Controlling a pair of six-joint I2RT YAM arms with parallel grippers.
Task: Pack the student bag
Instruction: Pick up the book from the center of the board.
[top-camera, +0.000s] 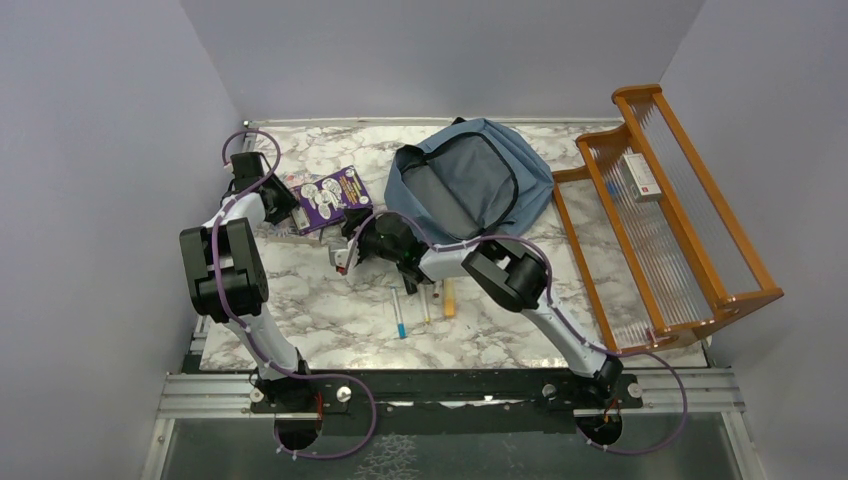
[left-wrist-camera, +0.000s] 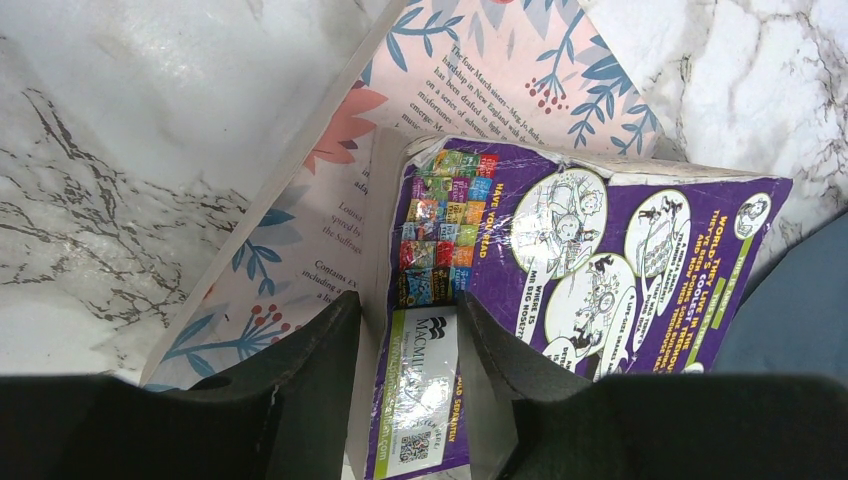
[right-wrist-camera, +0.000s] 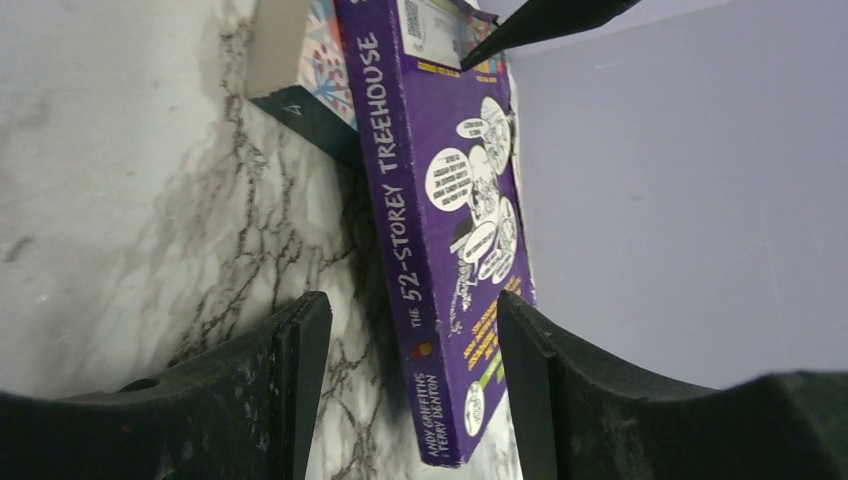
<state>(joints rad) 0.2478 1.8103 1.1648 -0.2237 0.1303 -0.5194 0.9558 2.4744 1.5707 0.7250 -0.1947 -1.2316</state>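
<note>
We've got the left claw (left-wrist-camera: 405, 310) pinching the book (left-wrist-camera: 600, 250), right claw (right-wrist-camera: 410, 305) wide around its spine, so we'd centre that spine in the gap before squeezing.

We take this for a robotics lab test cell. Plain grey walls (top-camera: 100, 150) close in behind and to both sides of the left claw (top-camera: 287, 205) and right claw (top-camera: 350, 247). A marble-patterned table (top-camera: 330, 320) lies under them. Nearer than the claws, the robot arms (top-camera: 225, 265) are bolted to a metal rail (top-camera: 450, 390).
</note>
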